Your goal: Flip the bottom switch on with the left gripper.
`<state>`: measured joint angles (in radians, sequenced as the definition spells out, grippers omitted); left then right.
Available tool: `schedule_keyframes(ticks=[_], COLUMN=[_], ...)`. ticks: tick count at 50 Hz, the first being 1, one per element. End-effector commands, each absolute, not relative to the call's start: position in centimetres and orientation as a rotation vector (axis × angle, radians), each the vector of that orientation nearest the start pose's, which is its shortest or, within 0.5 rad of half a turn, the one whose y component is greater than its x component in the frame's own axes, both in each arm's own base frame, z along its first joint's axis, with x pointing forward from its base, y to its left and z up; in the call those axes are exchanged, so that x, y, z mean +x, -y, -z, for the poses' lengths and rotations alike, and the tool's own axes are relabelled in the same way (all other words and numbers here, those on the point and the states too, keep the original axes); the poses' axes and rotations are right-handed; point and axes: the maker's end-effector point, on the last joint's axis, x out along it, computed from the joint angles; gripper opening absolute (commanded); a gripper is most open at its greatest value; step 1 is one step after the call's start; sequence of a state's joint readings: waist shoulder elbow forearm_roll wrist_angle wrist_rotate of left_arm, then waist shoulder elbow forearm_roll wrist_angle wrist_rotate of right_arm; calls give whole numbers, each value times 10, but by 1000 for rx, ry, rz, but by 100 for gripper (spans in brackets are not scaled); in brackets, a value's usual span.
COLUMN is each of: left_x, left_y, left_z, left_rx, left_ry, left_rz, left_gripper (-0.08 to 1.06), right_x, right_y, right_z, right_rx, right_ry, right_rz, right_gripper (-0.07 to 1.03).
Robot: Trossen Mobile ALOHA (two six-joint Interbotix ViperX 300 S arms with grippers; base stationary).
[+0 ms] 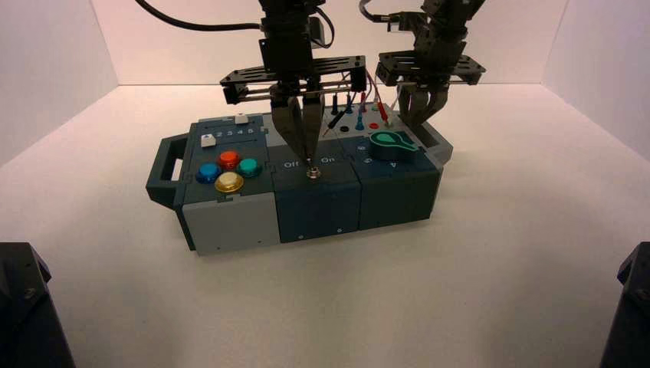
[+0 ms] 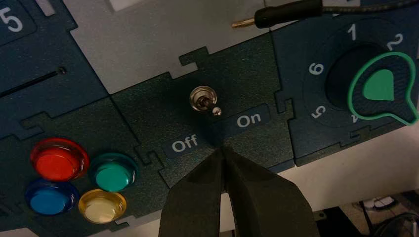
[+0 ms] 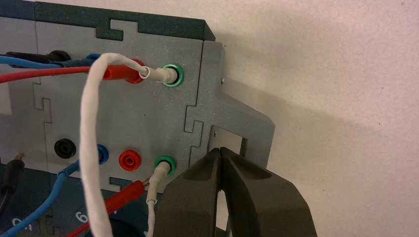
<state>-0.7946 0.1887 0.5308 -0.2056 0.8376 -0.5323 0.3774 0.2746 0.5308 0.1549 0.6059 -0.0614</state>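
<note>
The bottom switch (image 1: 313, 173), a tiny silver toggle in a round collar, sits on the dark blue middle panel in front of the lettering "Off" and "On". In the left wrist view the switch (image 2: 203, 98) is hidden behind the fingertips. My left gripper (image 1: 309, 157) hangs straight down over it, fingers shut and holding nothing, tips just above the toggle. In its own view the left gripper (image 2: 222, 148) ends between the two words, a short way from the top switch's lever. My right gripper (image 1: 419, 119) hovers shut over the box's back right corner.
Four round buttons, red (image 2: 58, 159), blue (image 2: 49, 196), teal (image 2: 113, 173) and yellow (image 2: 102, 205), lie left of the switch. A green knob (image 2: 383, 89) with numbers sits to its right. Wires plug into coloured sockets (image 3: 129, 160) on the grey back panel beside the right gripper (image 3: 220, 149).
</note>
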Motion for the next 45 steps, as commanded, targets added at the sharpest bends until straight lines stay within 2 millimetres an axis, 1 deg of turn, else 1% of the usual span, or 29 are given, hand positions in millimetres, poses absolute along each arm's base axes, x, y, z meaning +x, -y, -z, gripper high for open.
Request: schedule_keyframes(ticks=[1, 28, 45], left_x=[226, 219, 214], left_y=[273, 259, 264], left_z=[-53, -53, -63], left_rx=[-12, 48, 34], left_ry=[-1618, -1642, -1628], left_rz=[232, 209, 224], left_gripper=[-3, -3, -3], right_x=[330, 329, 332], right_y=[-152, -153, -154], right_z=[15, 16, 14], right_rx=[-189, -191, -190], right_ry=[-1475, -1478, -1471], right_rz=[-351, -353, -354], right_gripper=[-2, -2, -2])
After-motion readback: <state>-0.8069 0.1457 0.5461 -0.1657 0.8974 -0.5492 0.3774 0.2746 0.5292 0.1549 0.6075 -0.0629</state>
